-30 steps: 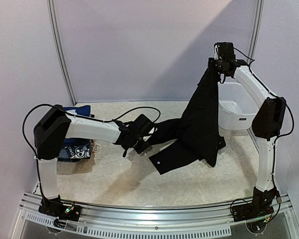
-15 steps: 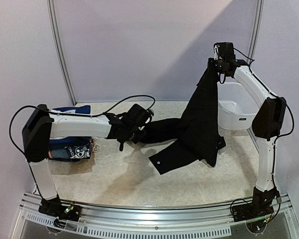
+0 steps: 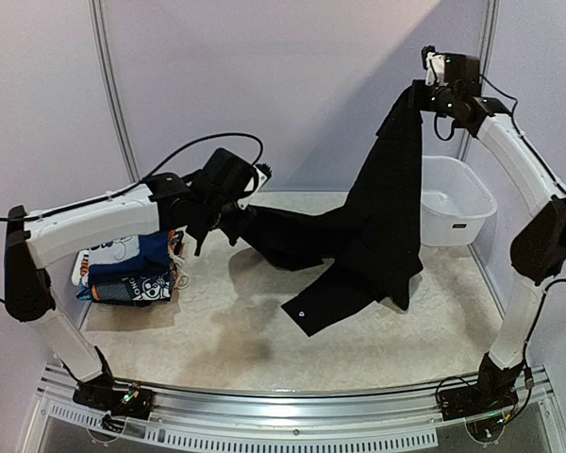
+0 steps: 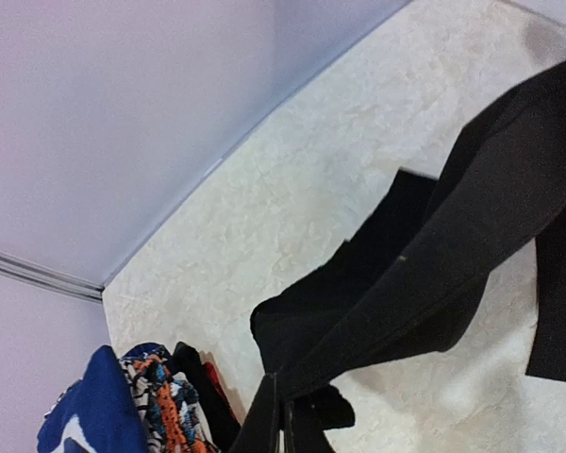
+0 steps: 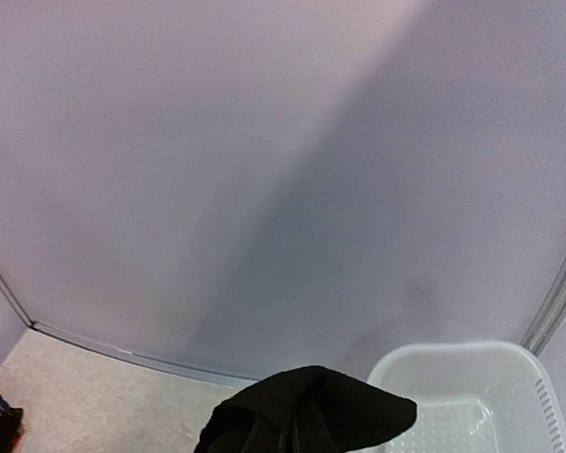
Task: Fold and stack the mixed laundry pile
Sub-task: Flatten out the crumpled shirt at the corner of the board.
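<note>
Lifted higher: black garment (image 3: 382,222) (outside white tub (image 3: 460,223)).

Closing the left gripper (image 3: 232,218) on the black garment (image 3: 382,226) and hoisting its edge toward the upper left of the frame. Raising the right gripper (image 3: 424,91) further into the upper right, lifting more cloth off the table (image 3: 264,354).

Cream table (image 3: 226,330) carries a clothes stack (image 3: 132,274) down-left of the left jaws, a white tub (image 3: 448,203) below the right jaws
</note>
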Robot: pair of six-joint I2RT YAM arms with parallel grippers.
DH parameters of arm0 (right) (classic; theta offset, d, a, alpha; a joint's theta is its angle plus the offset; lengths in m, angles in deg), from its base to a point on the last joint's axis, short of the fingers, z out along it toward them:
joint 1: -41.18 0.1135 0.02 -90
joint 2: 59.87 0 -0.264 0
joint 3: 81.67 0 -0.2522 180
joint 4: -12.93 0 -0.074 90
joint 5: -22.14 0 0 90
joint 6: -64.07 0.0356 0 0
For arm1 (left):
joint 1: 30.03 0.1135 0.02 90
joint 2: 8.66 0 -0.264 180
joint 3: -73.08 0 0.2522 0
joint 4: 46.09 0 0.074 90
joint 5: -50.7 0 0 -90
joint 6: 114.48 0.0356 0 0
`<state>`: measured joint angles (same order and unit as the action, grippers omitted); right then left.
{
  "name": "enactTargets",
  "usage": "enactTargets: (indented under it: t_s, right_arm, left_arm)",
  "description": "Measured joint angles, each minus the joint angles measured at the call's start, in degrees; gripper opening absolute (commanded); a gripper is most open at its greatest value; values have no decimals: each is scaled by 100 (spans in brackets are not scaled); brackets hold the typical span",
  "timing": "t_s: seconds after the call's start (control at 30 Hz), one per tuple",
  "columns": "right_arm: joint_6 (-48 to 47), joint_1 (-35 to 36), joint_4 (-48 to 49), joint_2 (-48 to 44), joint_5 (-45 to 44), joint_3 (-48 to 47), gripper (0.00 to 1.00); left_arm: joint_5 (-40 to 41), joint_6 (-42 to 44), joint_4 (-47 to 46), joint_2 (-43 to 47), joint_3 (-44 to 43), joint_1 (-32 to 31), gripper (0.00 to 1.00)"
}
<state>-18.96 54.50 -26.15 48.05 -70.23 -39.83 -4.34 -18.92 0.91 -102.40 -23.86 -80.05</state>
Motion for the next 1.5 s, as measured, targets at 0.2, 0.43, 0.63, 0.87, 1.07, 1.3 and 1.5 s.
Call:
enactTargets:
  t_s: [0.2, 0.43, 0.63, 0.87, 1.07, 1.3, 1.5]
  right_arm:
    - [-136, -2, 573, -1292, 737, 494, 0]
    - [-184, -2, 990, -2264, 1521, 647, 0]
    - [-195, -2, 1134, -2903, 1928, 673, 0]
    - [-225, -2, 1180, -3545, 2227, 492, 0]
    - [-411, -2, 1252, -4089, 2264, 184, 0]
    - [-927, -2, 1432, -4577, 2201, -302, 0]
    - [-1547, -4, 1547, -4568, 1720, -341, 0]
  left_arm:
    - [4, 66, 599, 551, -782, 20, 0]
    - [-212, 216, 1200, 813, -1969, 22, 0]
    - [-966, 433, 1775, 1102, -2815, 20, 0]
    - [-1954, 518, 2199, 1694, -3276, -42, 0]
    - [-3005, 422, 2337, 2343, -3303, -109, 0]
    - [-4131, 92, 2343, 2693, -3357, -138, 0]
    - [-4116, 33, 2343, 2417, -3550, -151, 0]
